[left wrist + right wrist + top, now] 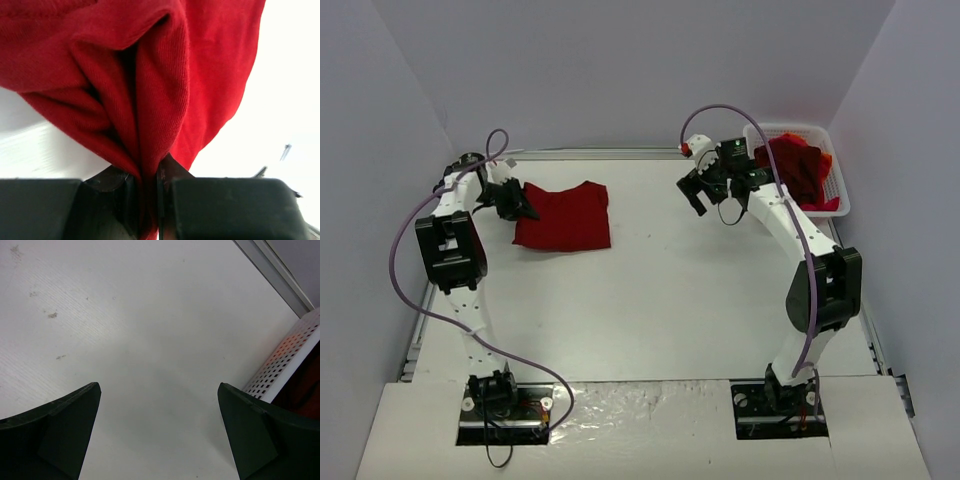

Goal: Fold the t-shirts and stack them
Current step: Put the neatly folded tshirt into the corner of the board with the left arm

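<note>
Left gripper [148, 182] pinched tight on a bunched edge of the shirt [565, 218], which lies flat at table's far left. Right gripper [160, 415] spread wide, empty, beside basket [842, 195] holding the other shirts [798, 165]. Risk: a left pull drags the folds apart, nothing pinning the far side.

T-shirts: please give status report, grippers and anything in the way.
Left gripper shut on edge of red t-shirt on table. Right gripper open, empty, near basket. More t-shirts in basket. Nothing in the way.
</note>
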`<state>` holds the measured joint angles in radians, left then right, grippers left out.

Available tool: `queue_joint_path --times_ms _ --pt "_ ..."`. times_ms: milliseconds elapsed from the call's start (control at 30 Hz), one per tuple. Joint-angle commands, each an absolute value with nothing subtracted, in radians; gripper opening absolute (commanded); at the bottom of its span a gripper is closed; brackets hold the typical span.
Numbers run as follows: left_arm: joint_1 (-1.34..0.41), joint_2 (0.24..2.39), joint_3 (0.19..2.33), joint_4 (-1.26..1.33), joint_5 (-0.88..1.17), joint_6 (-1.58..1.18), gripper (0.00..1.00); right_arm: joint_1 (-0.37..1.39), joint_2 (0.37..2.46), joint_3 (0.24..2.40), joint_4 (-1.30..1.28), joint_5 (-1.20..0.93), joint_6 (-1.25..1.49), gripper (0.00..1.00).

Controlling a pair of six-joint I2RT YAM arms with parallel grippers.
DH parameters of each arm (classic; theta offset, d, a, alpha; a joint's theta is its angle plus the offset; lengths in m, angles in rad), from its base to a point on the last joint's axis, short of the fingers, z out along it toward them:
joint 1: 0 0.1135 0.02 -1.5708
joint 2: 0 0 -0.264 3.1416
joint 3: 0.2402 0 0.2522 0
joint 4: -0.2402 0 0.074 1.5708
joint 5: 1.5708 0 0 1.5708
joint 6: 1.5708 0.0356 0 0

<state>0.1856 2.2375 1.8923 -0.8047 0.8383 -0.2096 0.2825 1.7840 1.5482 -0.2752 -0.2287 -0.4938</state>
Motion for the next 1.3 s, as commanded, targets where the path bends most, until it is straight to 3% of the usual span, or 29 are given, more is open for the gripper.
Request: queue_joint_path --times_ms 0,200,600,1267 --pt "0.202 2.249 1.986 -0.994 0.728 -0.042 0.02 0.262 1.718 1.520 -0.279 -0.252 -0.502 1.00" --pt "0.255 2.324 2.124 -1.152 0.621 0.101 0.02 0.232 1.700 1.467 -0.282 -0.267 -0.497 1.00" --pt "0.397 2.382 2.194 -1.138 0.437 0.156 0.02 0.209 1.703 1.411 -0.285 -0.285 -0.499 1.00" --pt "0.454 2.367 2.120 -0.908 0.419 -0.084 0.02 0.204 1.752 1.408 -0.285 -0.287 -0.508 1.00"
